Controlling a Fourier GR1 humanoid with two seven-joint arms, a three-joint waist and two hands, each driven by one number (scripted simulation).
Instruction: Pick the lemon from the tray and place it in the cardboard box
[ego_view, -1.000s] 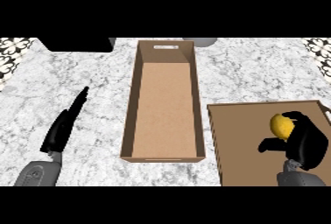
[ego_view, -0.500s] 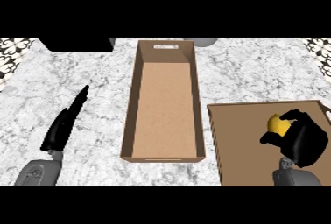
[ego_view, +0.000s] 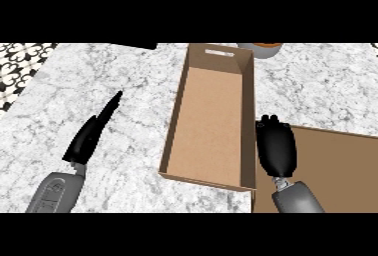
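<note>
The right hand (ego_view: 276, 150), curled palm-down at the tray's (ego_view: 336, 165) left edge beside the cardboard box (ego_view: 212, 125), presumably hides the unseen lemon, which could clip the box wall on crossing, while the straight-fingered left hand (ego_view: 90, 135) rests on the worktop.

Long open cardboard box (ego_view: 214, 125) on marble counter; brown tray (ego_view: 332, 170) touching its right

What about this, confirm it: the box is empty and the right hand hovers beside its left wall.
Wrong on the side. The head view shows the box empty, but the right hand hovers beside its right wall, over the edge of the tray.
</note>
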